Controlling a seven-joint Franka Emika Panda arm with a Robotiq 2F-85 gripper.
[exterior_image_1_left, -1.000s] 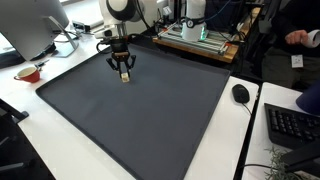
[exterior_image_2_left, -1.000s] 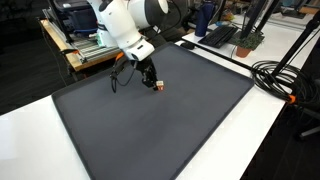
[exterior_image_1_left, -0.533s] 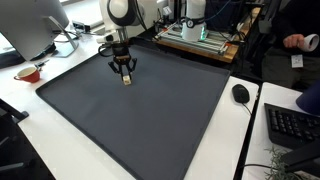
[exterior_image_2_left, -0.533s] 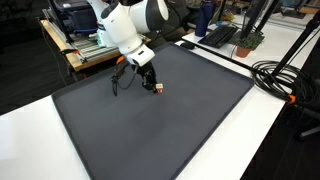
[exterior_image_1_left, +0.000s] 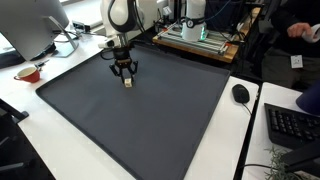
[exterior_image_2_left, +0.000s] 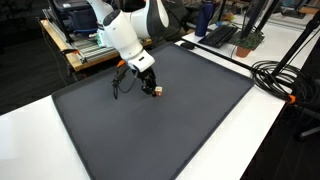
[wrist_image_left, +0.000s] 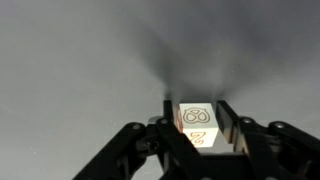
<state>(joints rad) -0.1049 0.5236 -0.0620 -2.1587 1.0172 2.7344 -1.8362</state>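
Pincer (wrist_image_left: 197, 118) releases small patterned cube (wrist_image_left: 196, 128), low over dark surface (exterior_image_1_left: 150, 120). Grip wants squareness: fingers centred on opposite faces, no tilt.

White arm (exterior_image_2_left: 125, 35) leaned over dark mat (exterior_image_2_left: 170, 130) on white bench (exterior_image_2_left: 30, 140). Jaws sat low, straddling small block (exterior_image_2_left: 157, 90) on mat. Black cables (exterior_image_2_left: 272, 72) lay at bench edge.
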